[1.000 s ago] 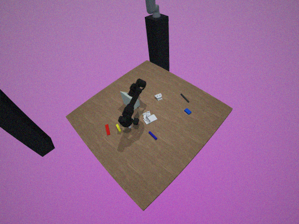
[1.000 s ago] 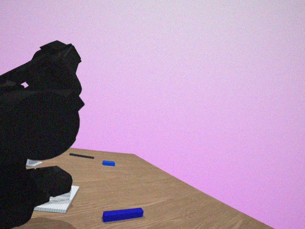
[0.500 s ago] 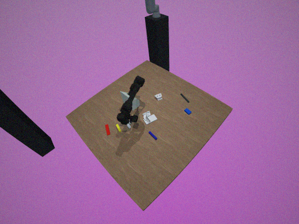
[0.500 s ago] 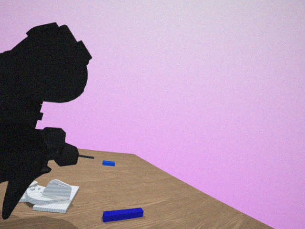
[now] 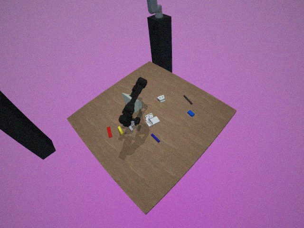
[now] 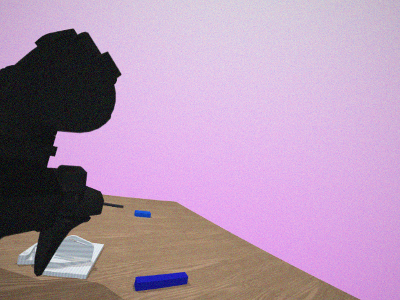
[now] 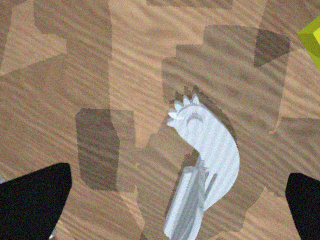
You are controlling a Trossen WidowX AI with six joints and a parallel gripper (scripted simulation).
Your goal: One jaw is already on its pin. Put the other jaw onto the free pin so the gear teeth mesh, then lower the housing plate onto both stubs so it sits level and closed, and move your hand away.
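Note:
The loose pale grey jaw lies on the table, its teeth pointing up and left in the wrist view. My gripper is open above it, one finger on each side, not touching it as far as I can see. The white base stands nearby with the other grey jaw on it; one finger partly covers them in the exterior view. Its pins cannot be made out. The white housing plate, with two dark holes, is farther back, apart from the base.
A yellow block and a red block lie beside the gripper. A dark blue bar, a blue block and a dark stick lie farther off. A big grey slab stands by the arm.

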